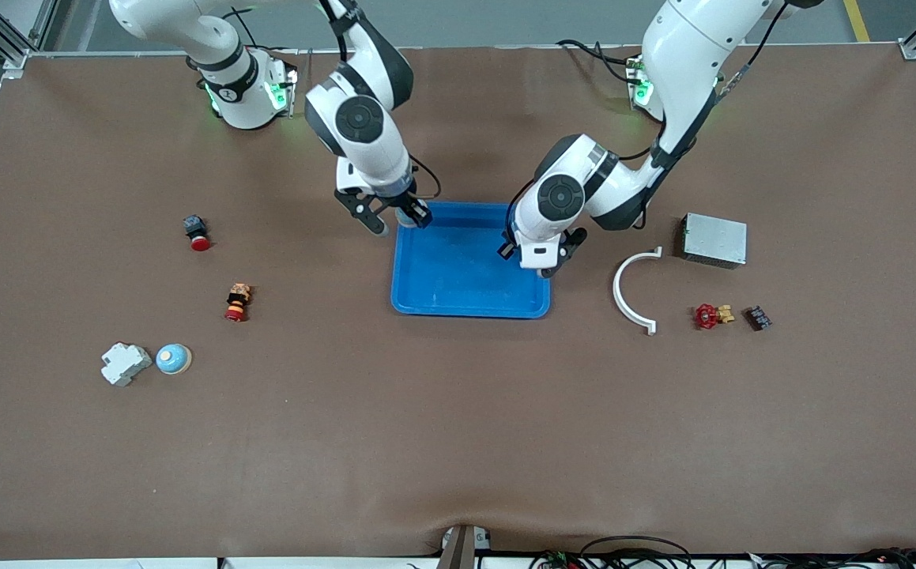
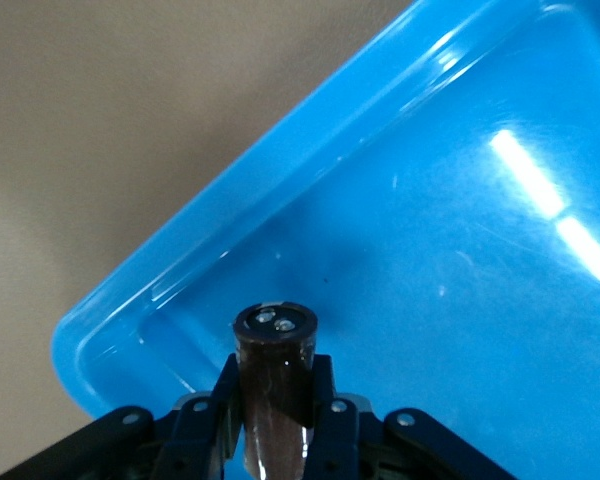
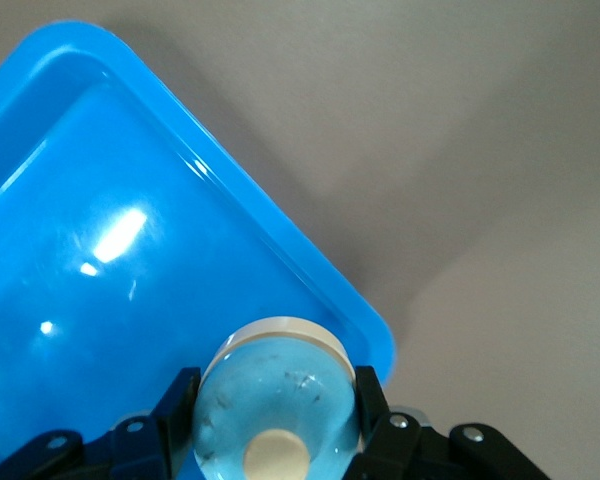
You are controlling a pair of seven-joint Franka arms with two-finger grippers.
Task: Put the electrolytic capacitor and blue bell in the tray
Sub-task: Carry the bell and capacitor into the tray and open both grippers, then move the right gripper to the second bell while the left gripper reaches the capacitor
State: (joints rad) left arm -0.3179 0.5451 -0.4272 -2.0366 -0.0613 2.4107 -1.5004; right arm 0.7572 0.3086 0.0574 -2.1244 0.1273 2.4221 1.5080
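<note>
The bright-blue tray (image 1: 465, 276) lies mid-table. My left gripper (image 1: 540, 265) hangs over the tray's edge toward the left arm's end. It is shut on the electrolytic capacitor (image 2: 275, 345), a dark cylinder standing out between the fingers (image 2: 332, 412) above a tray (image 2: 460, 300) corner. The capacitor is hidden in the front view. My right gripper (image 1: 394, 215) hovers over the tray corner nearest the right arm's base. It is shut on a blue bell (image 3: 280, 385) with a cream button, just above the tray (image 3: 100, 250) rim.
Another blue bell (image 1: 174, 359) sits beside a white block (image 1: 124, 363) toward the right arm's end, with two red-capped parts (image 1: 238, 301) (image 1: 197, 232) farther up. Toward the left arm's end lie a white curved piece (image 1: 633, 291), a grey metal box (image 1: 714, 239), a red valve (image 1: 709, 316) and a small dark part (image 1: 757, 318).
</note>
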